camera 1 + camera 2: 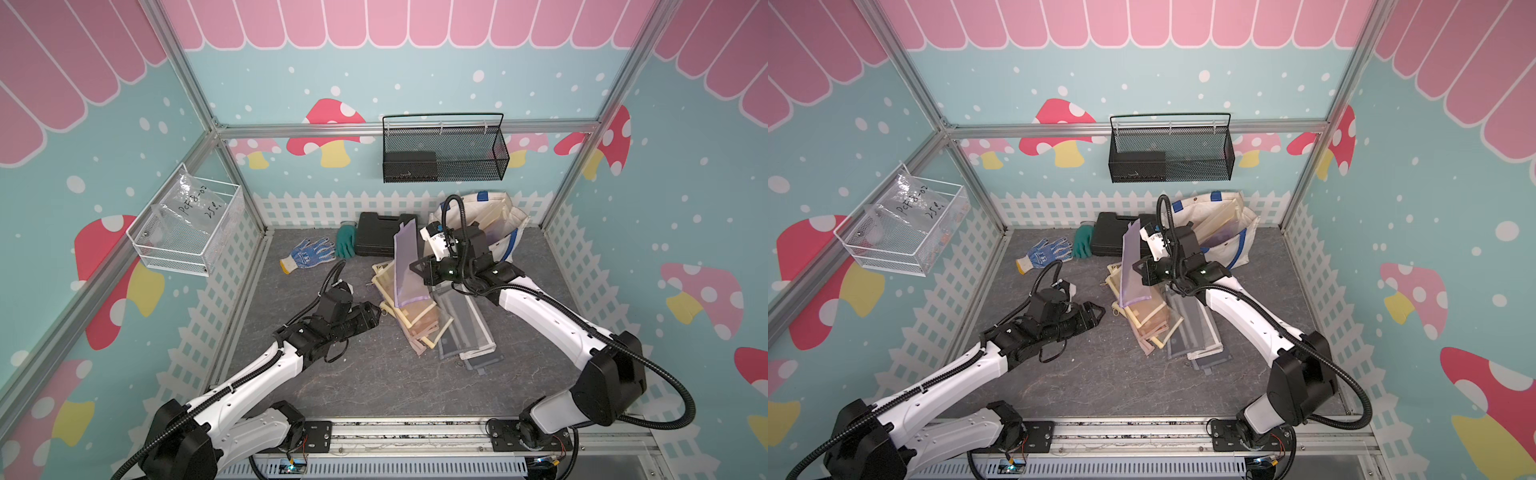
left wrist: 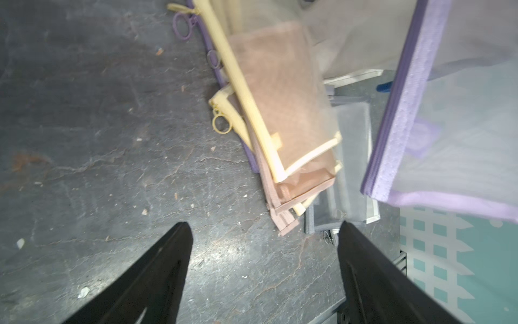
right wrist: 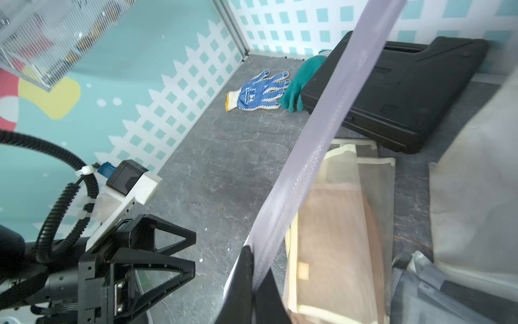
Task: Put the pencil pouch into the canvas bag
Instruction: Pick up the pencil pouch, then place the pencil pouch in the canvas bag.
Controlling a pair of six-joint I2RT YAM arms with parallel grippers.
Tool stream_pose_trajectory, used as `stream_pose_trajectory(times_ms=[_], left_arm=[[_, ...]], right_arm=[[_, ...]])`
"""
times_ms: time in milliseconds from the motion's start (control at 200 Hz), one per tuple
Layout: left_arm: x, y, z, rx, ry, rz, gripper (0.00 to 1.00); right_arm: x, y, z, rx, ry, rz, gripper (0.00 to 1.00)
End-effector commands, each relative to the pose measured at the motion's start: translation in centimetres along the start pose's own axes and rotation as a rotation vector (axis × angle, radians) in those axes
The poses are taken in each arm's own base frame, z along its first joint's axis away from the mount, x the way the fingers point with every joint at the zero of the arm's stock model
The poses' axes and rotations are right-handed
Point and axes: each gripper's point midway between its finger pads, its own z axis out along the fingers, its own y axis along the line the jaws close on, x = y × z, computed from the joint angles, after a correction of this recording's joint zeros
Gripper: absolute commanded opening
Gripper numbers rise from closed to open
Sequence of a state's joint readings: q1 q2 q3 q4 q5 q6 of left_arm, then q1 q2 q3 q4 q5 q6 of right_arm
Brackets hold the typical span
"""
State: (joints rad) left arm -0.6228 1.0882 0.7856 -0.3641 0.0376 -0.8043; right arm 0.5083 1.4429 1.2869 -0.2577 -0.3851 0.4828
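Left gripper (image 2: 263,227) hangs over the grey table (image 1: 374,382) on the near left, its jaws spread wide and holding nothing, pointed at the pile of mesh pouches (image 1: 419,320); in the left wrist view the two black fingers (image 2: 157,269) frame bare tabletop just short of that pile. Beyond it the pile lies in the middle of the table, cream, brown and grey pouches overlapping flat. Right gripper (image 1: 415,268) reaches over the pile from the right with its jaws pinched tight on an edge of the pencil pouch (image 1: 406,257), a purple see-through one; the pouch stands tilted on edge, raised above the pile, and whether its lower corner touches the pouches under it I cannot tell. It is outside the canvas bag (image 1: 513,226), which stands behind the right wrist at the far right of the table, its mouth open with flat pouches showing inside. Left of the bag, along the back wall, lie a black case (image 1: 376,239), a green glove (image 1: 345,243) tucked against it and a blue dotted glove (image 1: 309,254). Higher on the back wall hangs a black mesh basket (image 1: 444,153)
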Motion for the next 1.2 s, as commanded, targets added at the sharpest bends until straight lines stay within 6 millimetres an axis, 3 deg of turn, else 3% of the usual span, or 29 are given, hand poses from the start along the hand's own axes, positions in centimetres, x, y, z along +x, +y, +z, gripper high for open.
stream_pose_trajectory(times_ms=[0, 135, 275, 375, 465, 710, 901, 1006, 1191], left_arm=[[-0.7, -2.5, -0.6, -0.005, -0.004, 0.141, 0.85], [-0.7, -6.2, -0.1, 0.034, 0.011, 0.232, 0.87], [-0.4, -8.7, 0.5, 0.054, 0.029, 0.293, 0.88], [-0.1, -9.8, 0.9, 0.067, 0.038, 0.322, 0.88], [-0.1, -10.2, 0.9, 0.073, 0.039, 0.331, 0.88], [-0.2, -9.6, 0.4, 0.059, 0.021, 0.344, 0.89], [-0.4, -8.8, -0.3, 0.040, -0.006, 0.331, 0.89], [-0.4, -8.2, -0.5, 0.025, -0.009, 0.329, 0.89], [-0.7, -7.0, -0.4, -0.008, -0.020, 0.316, 0.89]], right_arm=[[-3.1, -1.4, -3.8, 0.080, -0.135, 0.101, 0.00], [-6.0, -4.6, -9.2, 0.166, -0.288, 0.246, 0.00], [-8.6, -8.1, -13.9, 0.277, -0.424, 0.352, 0.00], [-9.4, -11.1, -16.4, 0.353, -0.509, 0.463, 0.00], [-10.2, -13.3, -17.4, 0.382, -0.572, 0.531, 0.00], [-11.8, -19.1, -14.8, 0.431, -0.588, 0.624, 0.00], [-11.4, -23.3, -12.0, 0.526, -0.528, 0.613, 0.00], [-11.4, -24.5, -9.8, 0.524, -0.458, 0.586, 0.00], [-10.4, -25.5, -8.1, 0.547, -0.419, 0.600, 0.00]])
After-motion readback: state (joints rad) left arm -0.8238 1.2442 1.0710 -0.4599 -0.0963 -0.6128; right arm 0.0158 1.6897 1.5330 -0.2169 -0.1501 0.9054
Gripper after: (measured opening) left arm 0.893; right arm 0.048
